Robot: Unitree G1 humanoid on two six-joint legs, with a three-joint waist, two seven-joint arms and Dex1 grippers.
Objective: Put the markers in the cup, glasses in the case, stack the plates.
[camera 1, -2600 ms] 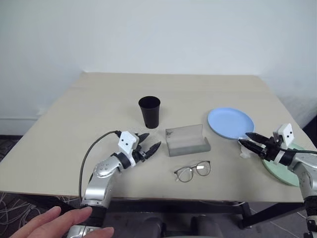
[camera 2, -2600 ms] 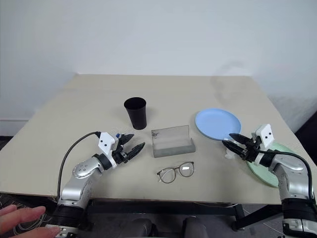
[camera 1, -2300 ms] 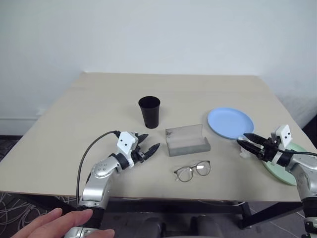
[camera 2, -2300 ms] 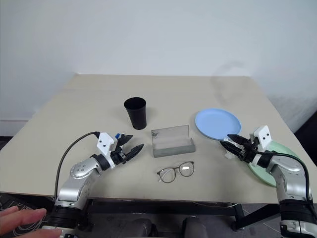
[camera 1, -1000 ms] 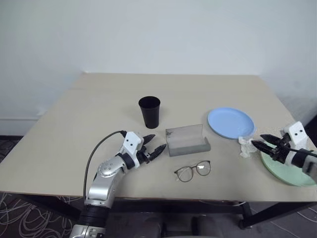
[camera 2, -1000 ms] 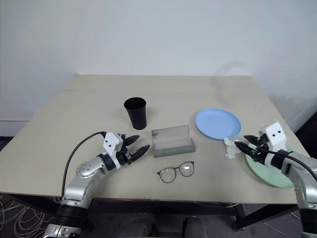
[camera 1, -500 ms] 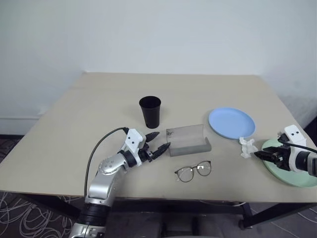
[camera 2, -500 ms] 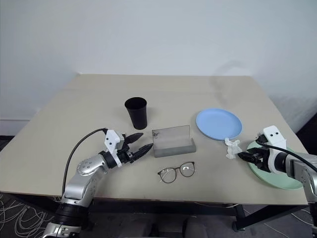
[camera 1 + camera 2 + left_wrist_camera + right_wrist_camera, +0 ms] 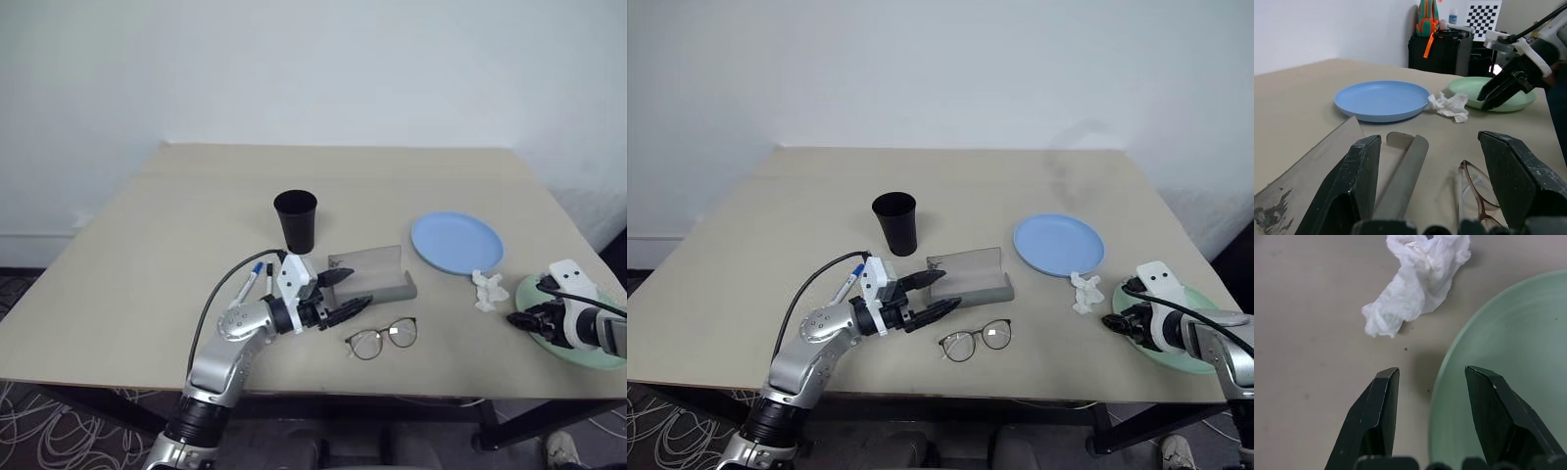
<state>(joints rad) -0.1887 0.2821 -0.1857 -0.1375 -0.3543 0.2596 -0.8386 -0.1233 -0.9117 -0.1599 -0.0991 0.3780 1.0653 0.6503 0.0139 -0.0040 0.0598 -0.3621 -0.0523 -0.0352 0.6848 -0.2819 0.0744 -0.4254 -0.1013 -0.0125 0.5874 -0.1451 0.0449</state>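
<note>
From the head, the left gripper (image 9: 341, 294) hovers spread between the case (image 9: 377, 277) and the glasses (image 9: 382, 338); markers (image 9: 257, 279) lie behind its wrist. The right wrist view shows the right gripper (image 9: 1432, 382) parted, straddling the green plate's (image 9: 1508, 367) rim, tissue (image 9: 1418, 281) just ahead.

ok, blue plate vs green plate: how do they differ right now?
Colour: the blue plate is light blue, the green plate pale mint.
Place: the blue plate lies farther in on the table, beside the case; the green plate sits at the table's right edge.
Attention: the right hand is open, straddling the green plate's rim; no hand is near the blue plate.
Both are round, shallow, lying flat, unstacked.
</note>
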